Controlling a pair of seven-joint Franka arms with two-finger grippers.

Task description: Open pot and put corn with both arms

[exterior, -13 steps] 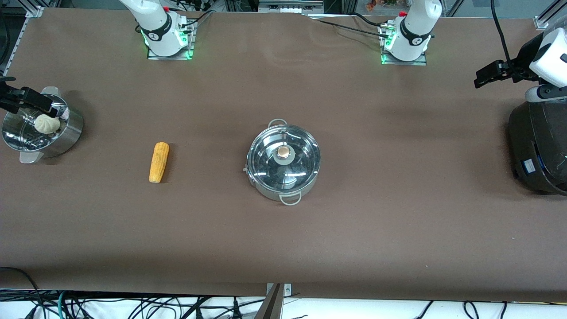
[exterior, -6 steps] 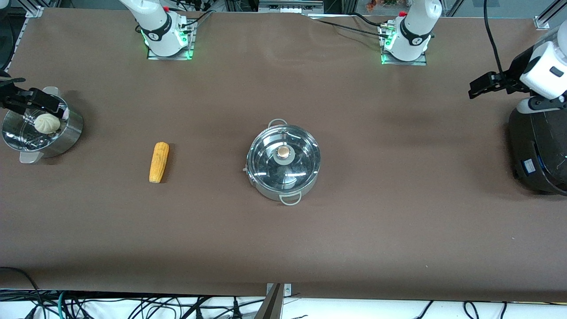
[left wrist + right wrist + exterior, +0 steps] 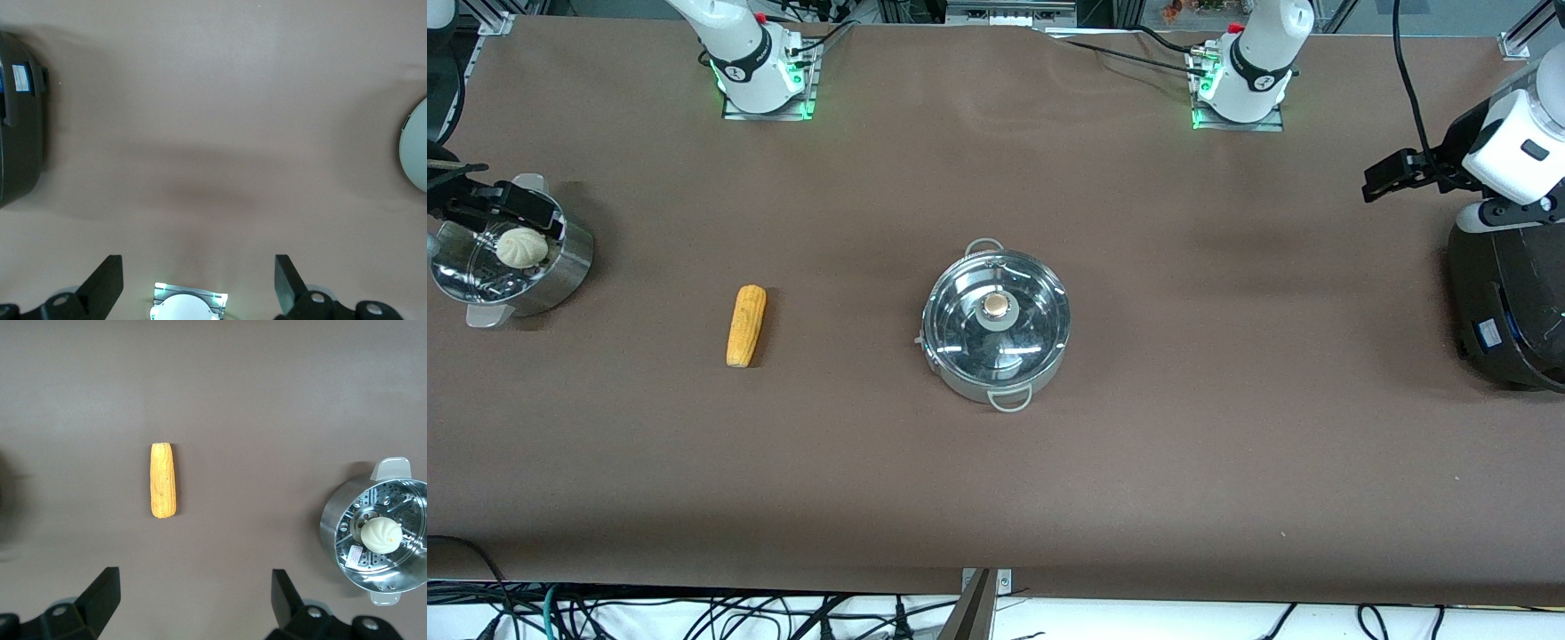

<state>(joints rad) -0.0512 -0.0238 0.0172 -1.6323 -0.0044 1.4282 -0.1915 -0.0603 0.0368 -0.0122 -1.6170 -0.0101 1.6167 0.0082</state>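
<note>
The steel pot (image 3: 996, 356) with wire loop handles stands mid-table, its glass lid (image 3: 960, 329) with the tan knob (image 3: 997, 306) on it. Its pale edge shows in the left wrist view (image 3: 417, 148). The corn (image 3: 745, 325) lies on the table toward the right arm's end; it also shows in the right wrist view (image 3: 163, 480). My right gripper (image 3: 534, 206) (image 3: 193, 597) is open and empty, up over the table beside the steamer pot. My left gripper (image 3: 1383, 178) (image 3: 197, 280) is open and empty, up over the table beside the black cooker.
A steel steamer pot (image 3: 574, 267) (image 3: 340, 520) with flat tab handles holds a pale bun (image 3: 521, 246) (image 3: 381, 533) at the right arm's end. A large black cooker (image 3: 1507, 302) (image 3: 20, 120) stands at the left arm's end. Brown table cover (image 3: 1227, 400) lies all around.
My left gripper has moved a little toward the middle of the table. My right gripper has shifted slightly beside the steamer pot. Pot and corn have not moved.
</note>
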